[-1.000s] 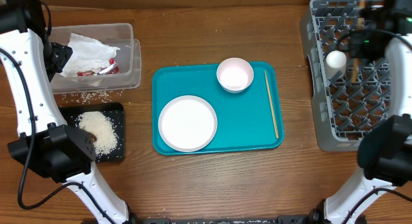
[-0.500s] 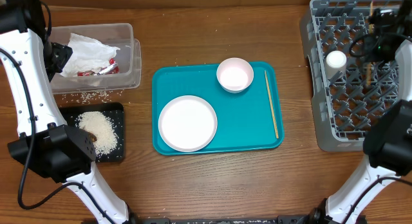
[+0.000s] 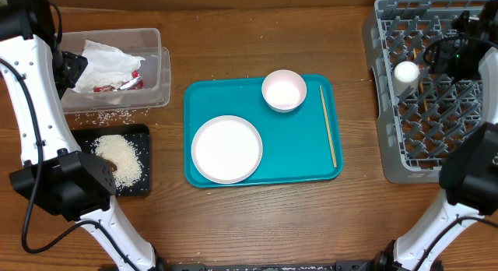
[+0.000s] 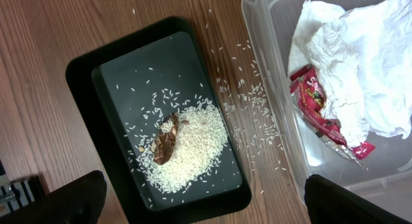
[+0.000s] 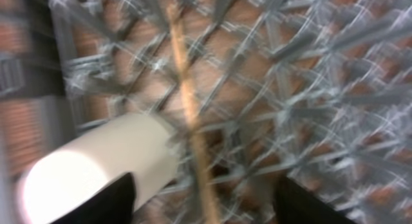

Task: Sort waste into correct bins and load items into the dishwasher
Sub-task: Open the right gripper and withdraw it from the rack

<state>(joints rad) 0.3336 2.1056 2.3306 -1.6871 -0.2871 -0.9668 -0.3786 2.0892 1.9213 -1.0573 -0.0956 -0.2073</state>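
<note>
My right gripper [image 5: 206,199] hangs open over the grey dishwasher rack [image 3: 389,146]. A wooden chopstick [image 5: 190,114] lies free on the lattice between its fingers, beside the small white cup [image 5: 96,163]. On the teal tray sit the white plate [image 3: 226,149], the white bowl [image 3: 284,90] and another chopstick [image 3: 328,124]. My left gripper [image 4: 206,197] is wide open and empty above the black tray [image 4: 84,76], which holds rice [image 4: 193,147] and a brown scrap [image 4: 166,141]. The clear tub [image 4: 270,76] holds the crumpled napkin [image 4: 360,63] and the red sauce packet [image 4: 318,111].
The teal tray [image 3: 303,154] fills the table's middle. Loose rice grains [image 4: 254,114] are scattered on the wood between the black tray and the tub. The rack stands at the right edge, with upright pegs around the cup.
My right gripper has gone from shut to open and let go of the chopstick, which now rests in the rack. The left arm has not moved.
</note>
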